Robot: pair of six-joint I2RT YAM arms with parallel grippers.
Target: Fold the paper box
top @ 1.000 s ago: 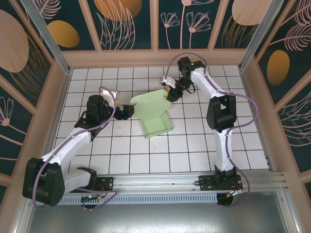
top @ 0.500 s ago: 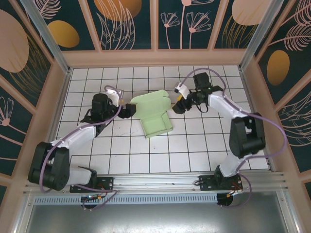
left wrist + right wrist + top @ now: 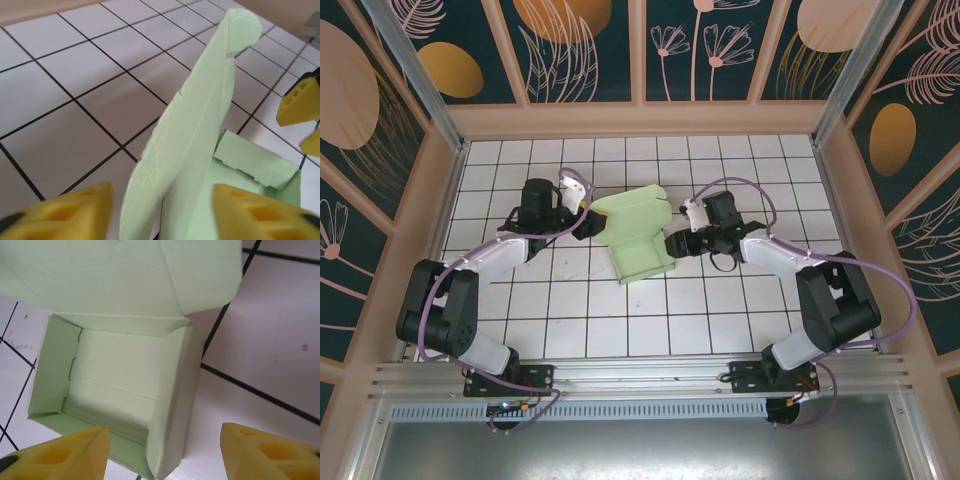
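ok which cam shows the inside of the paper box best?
Right wrist. It looks down into the paper box, showing the floor, the walls and the raised lid above them. Top external shows the whole box, but small. Left wrist sees mostly the lid standing nearly edge-on, plus one inner corner.

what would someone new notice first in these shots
The pale green paper box at the middle of the white tiled table catches the eye first: a shallow tray with its lid flap raised. The left gripper and the right gripper flank it, jaws open, yellow fingers either side of the upright flap in the left wrist view. Behind, dark teal wall panels bear gold and pink leaf designs.
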